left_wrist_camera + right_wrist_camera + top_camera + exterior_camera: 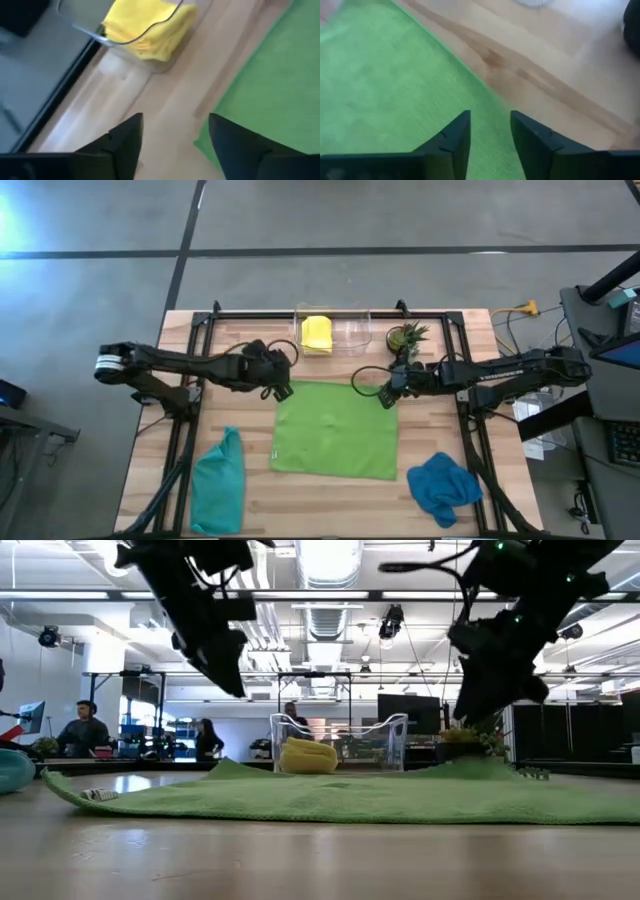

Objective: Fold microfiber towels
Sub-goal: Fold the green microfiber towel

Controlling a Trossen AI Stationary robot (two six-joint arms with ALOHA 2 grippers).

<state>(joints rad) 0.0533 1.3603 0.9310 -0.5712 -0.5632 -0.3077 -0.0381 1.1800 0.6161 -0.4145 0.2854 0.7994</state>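
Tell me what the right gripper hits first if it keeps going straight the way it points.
Probably the lime green towel: the right gripper, open, points down at its edge, with bare table just beyond. Depth is unclear.

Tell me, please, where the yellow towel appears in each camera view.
High view: yellow towel at the table's far edge, inside the clear bin.
Low view: centre, in the bin, behind the green towel.
Left wrist view: visible, in the bin.
Right wrist view: not in it.
Shared landmark: the green towel.

Four towels around the table

Spread towel (336, 430) centre; bin (333, 330) holding a folded towel (316, 333) at twelve, plant (406, 338) at one, bunched towels at five (443, 485) and seven (218, 480).
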